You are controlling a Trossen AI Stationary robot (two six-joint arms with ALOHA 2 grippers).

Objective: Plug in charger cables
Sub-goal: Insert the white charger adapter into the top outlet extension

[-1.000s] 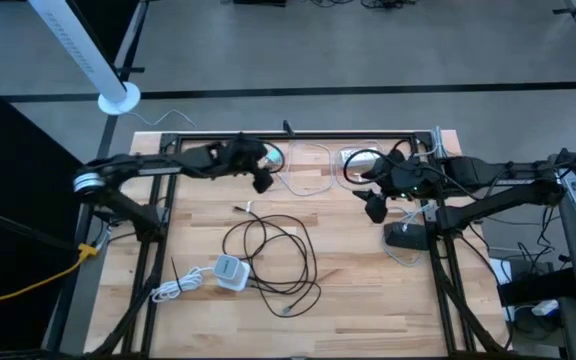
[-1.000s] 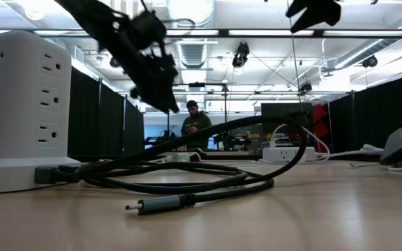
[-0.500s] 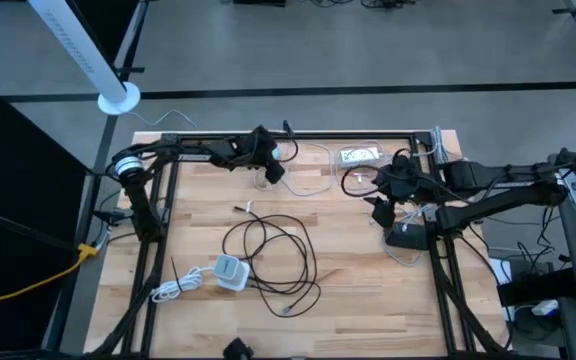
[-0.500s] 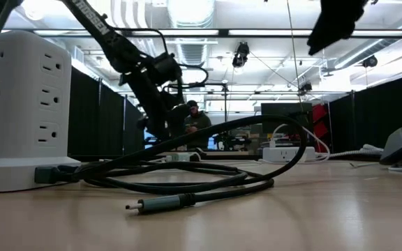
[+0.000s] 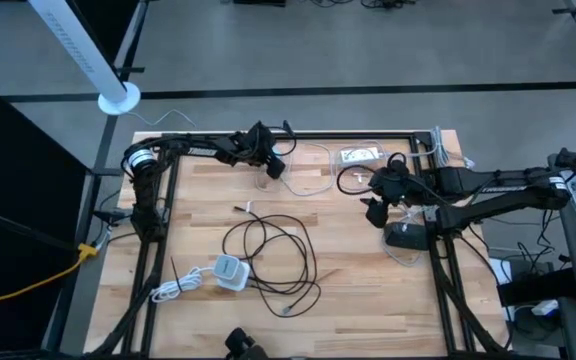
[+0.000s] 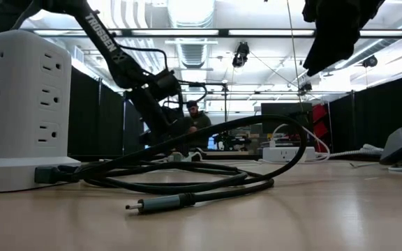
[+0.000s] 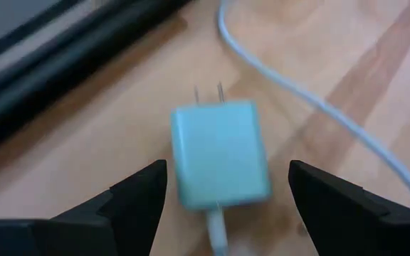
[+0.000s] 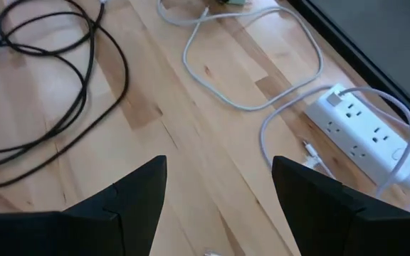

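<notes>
High view: the left gripper (image 5: 271, 168) hangs at the table's far edge over a white cable loop (image 5: 313, 172). The right gripper (image 5: 375, 208) hovers near the white power strip (image 5: 360, 155). The black cable (image 5: 268, 255) lies coiled well apart from both.

Low view: the black cable's plug tip (image 6: 139, 206) rests on the table.

Left wrist view: fingers (image 7: 137, 195) spread wide, empty, flanking a light blue plug adapter (image 7: 221, 154) without visible contact.

Right wrist view: fingers (image 8: 139, 188) wide apart, holding nothing; power strip and grey cable (image 8: 248, 71) lie ahead.
</notes>
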